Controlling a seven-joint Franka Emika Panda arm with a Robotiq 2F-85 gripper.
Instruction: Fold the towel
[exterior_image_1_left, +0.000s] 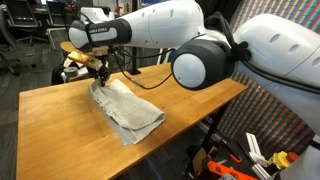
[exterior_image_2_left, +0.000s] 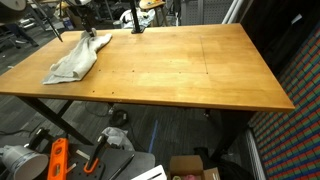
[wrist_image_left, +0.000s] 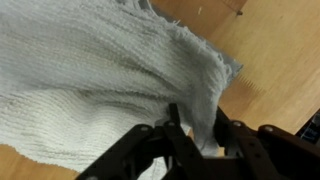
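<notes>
The towel (exterior_image_1_left: 125, 108) is a wrinkled light grey cloth lying bunched near one corner of the wooden table (exterior_image_1_left: 60, 135). In an exterior view, the towel (exterior_image_2_left: 72, 62) lies at the table's far left. My gripper (exterior_image_1_left: 100, 72) stands over the towel's far end, fingertips down at the cloth. In the wrist view, the gripper (wrist_image_left: 195, 130) has its black fingers (wrist_image_left: 172, 125) part way apart, with a raised ridge of towel (wrist_image_left: 100, 70) between them. The jaws do not look pressed onto the cloth. Bare wood shows to the right of the towel's frayed edge.
Most of the wooden table (exterior_image_2_left: 200, 70) lies bare to the right of the towel. Office chairs and equipment (exterior_image_1_left: 70, 68) stand behind the table's far edge. Orange tools (exterior_image_2_left: 58, 160) and boxes lie on and beside a dark grey stand below the front edge.
</notes>
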